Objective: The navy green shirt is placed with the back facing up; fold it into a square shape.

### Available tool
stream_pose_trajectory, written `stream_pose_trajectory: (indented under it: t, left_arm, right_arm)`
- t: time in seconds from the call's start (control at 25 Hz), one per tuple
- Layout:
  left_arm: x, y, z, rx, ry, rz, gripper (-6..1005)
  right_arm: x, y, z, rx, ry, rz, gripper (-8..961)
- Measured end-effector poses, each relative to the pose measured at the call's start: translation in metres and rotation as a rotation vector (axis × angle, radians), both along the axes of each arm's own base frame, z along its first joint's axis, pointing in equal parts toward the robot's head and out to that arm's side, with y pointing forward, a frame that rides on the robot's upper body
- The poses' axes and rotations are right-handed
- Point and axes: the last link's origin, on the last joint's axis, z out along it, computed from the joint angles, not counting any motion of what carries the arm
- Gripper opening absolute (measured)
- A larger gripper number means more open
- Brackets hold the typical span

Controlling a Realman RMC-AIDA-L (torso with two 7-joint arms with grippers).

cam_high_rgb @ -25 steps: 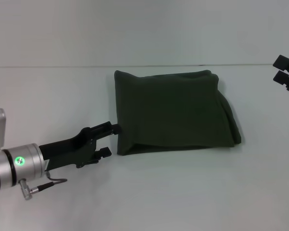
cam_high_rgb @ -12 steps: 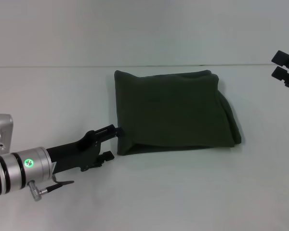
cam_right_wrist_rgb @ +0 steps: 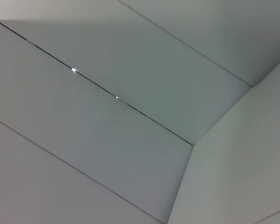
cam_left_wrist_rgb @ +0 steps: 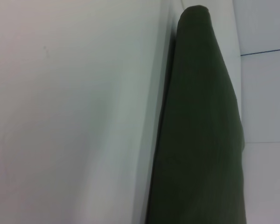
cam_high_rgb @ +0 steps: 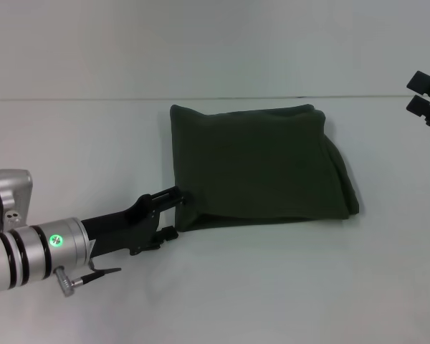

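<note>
The navy green shirt lies folded into a rough square in the middle of the white table, plain side up. My left gripper is open at the shirt's near left corner, one finger on each side of the corner's edge, low on the table. The left wrist view shows the shirt's folded edge close up against the table. My right gripper is open and empty, held up at the far right, well away from the shirt. The right wrist view shows only walls.
The white table spreads bare to the left of, the right of and in front of the shirt. A pale wall stands behind its far edge. The shirt's right side bulges out in loose layers.
My left gripper has edged slightly right at the shirt's near left corner. The shirt has not moved. The right gripper has barely shifted.
</note>
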Motion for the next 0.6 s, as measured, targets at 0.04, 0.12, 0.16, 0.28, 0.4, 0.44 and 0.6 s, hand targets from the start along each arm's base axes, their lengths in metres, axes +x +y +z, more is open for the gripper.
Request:
stream_pose_trajectory:
  t: [0.04,0.12,0.16,0.28,0.4,0.44,0.6]
  left_arm:
    - [-0.0001,-0.0001,-0.0003,-0.001,0.0,0.001,918]
    - [-0.0006,-0.0003,-0.0006,-0.001,0.001,0.004,918]
    - [-0.0009,-0.0006,-0.0008,-0.001,0.001,0.005,918]
    - [-0.0009,-0.0012,-0.0019,-0.004,0.001,0.006,917]
    - [0.002,0.0001,-0.0056,-0.012,0.001,0.002,917]
    - [0.0026,0.0008,-0.007,-0.013,0.004,0.003,917]
    - [0.0039,0.004,-0.0102,-0.01,0.012,0.012,916]
  right_arm:
    - [0.0001,0.0,0.0003,0.001,0.001,-0.001,834]
    - [0.0003,-0.0002,0.0006,0.003,0.003,-0.001,834]
    - [0.0003,-0.0002,0.0007,0.003,0.003,-0.001,834]
    - [0.0007,-0.0003,0.0006,0.004,0.005,-0.004,834]
    - [0.0009,-0.0009,-0.0004,0.002,0.008,-0.005,834]
    - [0.0012,-0.0015,-0.0009,-0.001,0.01,-0.006,834]
    - [0.0031,-0.0032,-0.0008,-0.003,0.013,-0.009,834]
